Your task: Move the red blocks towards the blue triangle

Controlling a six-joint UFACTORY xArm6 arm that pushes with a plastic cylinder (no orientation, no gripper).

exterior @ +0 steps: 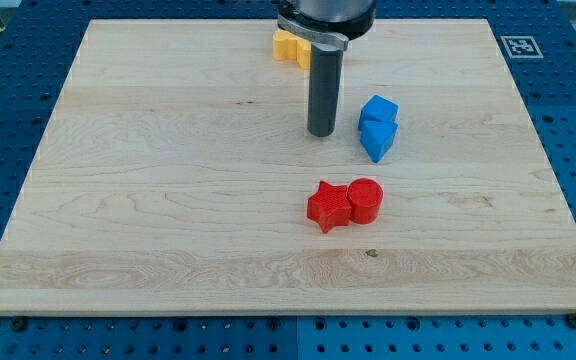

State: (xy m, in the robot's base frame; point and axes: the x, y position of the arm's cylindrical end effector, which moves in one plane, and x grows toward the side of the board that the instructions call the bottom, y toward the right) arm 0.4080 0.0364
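A red star block (328, 206) and a red cylinder (366, 199) lie side by side and touching, below the middle of the wooden board (168, 200). A blue triangle (376, 142) lies above them at the right, with a blue cube (379, 109) touching its top side. My tip (320, 132) is on the board just left of the blue blocks, above the red star and apart from both red blocks.
A yellow block (290, 47) sits at the board's top edge, partly hidden behind the rod. A fiducial marker (516, 46) is at the top right, off the board. The board rests on a blue perforated table.
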